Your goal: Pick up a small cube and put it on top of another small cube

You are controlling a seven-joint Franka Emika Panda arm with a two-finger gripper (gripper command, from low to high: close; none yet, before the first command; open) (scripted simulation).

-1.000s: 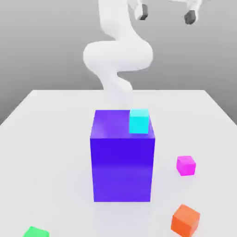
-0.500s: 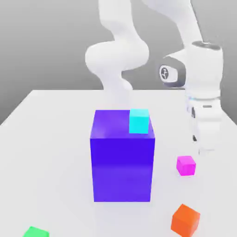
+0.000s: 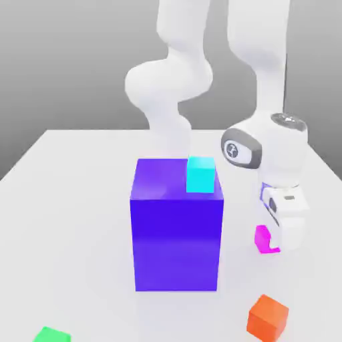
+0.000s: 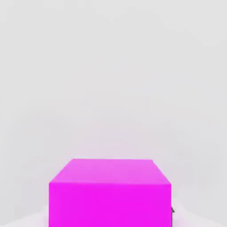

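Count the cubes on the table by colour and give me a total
Cyan cube: 1, on top of the big block
Magenta cube: 1, partly behind the hand
Orange cube: 1
Green cube: 1
Big blue-purple block: 1
Total: 5

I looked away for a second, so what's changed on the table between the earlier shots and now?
The arm swung down from above the table toward the exterior view's right, and its hand now sits low over the magenta cube, partly covering it. Nothing visibly lifted. The cyan cube on the purple block, the orange cube and the green cube stayed put.
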